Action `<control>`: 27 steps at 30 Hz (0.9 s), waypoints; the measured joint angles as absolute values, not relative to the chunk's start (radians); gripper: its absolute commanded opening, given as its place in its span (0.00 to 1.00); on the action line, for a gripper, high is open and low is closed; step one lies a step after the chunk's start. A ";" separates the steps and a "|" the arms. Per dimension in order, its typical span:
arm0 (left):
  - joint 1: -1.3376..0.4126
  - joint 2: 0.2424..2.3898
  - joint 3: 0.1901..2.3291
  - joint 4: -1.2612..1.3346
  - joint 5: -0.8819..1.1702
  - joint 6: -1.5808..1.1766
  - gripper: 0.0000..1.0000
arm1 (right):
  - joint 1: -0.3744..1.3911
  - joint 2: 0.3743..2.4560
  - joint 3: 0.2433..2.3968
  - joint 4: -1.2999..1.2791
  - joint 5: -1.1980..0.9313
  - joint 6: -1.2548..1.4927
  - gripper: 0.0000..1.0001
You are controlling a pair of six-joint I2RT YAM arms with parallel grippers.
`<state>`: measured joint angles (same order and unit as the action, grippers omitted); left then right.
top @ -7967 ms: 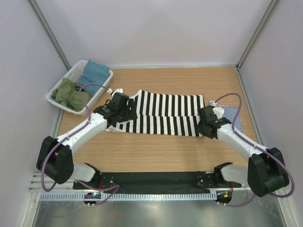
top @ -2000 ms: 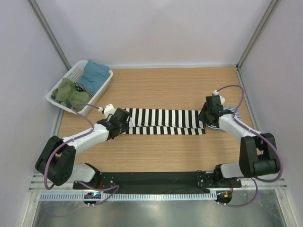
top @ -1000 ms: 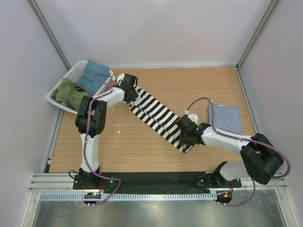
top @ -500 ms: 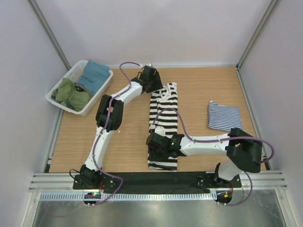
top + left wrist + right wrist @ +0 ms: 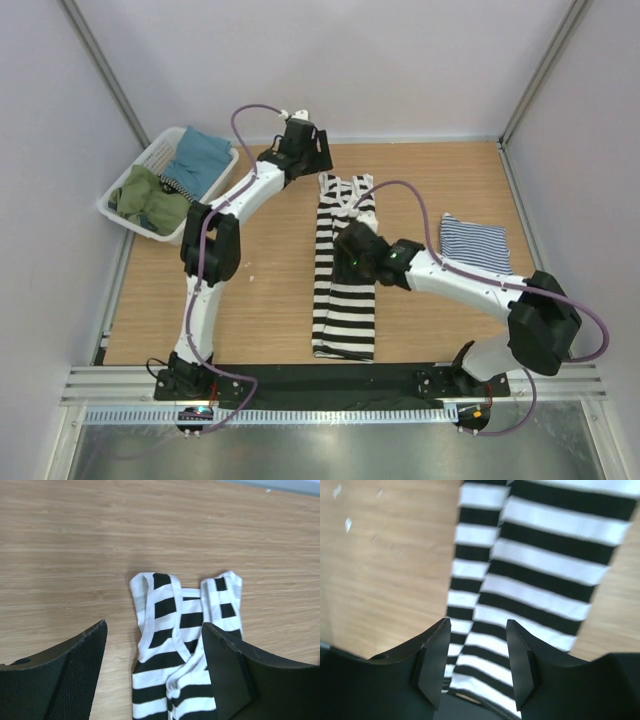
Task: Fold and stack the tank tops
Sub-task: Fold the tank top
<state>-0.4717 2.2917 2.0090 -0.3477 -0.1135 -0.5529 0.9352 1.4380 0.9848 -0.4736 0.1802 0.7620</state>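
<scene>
The left gripper [image 5: 310, 150] is at the far side of the wooden table [image 5: 270, 300]. The tank top with broad black-and-white stripes [image 5: 345, 310] lies just in front of it. The end with the straps is closest to this gripper, but they do not touch. In the left wrist view, its two black fingers [image 5: 75, 670] are spread wide apart with nothing between them. The straps [image 5: 222, 590] lie flat on the wood beyond the fingers.

The right gripper [image 5: 355, 245] is over the middle part of the same tank top. In the right wrist view, its fingers [image 5: 432, 660] are apart too, and they pinch nothing. The striped cloth [image 5: 540, 565] shows below them. That picture is blurry.

The broad-striped tank top is folded into a long, narrow strip. It runs from the far side of the table to the near edge, in the middle. It lies flat, with the straps a bit rumpled.

The other tank top, with thin navy-and-white stripes [image 5: 476, 244], is folded into a small square. It lies on the right side of the table, apart from the long one.

A white basket [image 5: 140, 225] sits at the far left with a teal cloth [image 5: 200, 150] and a green cloth [image 5: 148, 198] inside.
</scene>
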 measured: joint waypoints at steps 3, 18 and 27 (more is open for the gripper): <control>-0.472 2.214 1.971 -0.349 -0.111 -0.542 0.74 | 0.777 1.440 0.997 -0.477 0.170 0.707 0.52; -0.478 2.117 1.738 -0.289 -0.002 -0.568 0.65 | 0.286 1.910 1.449 -0.423 0.078 0.564 0.45; -0.471 2.358 1.978 -0.292 0.033 -0.570 0.58 | 0.236 2.185 1.720 -0.432 -0.018 0.531 0.50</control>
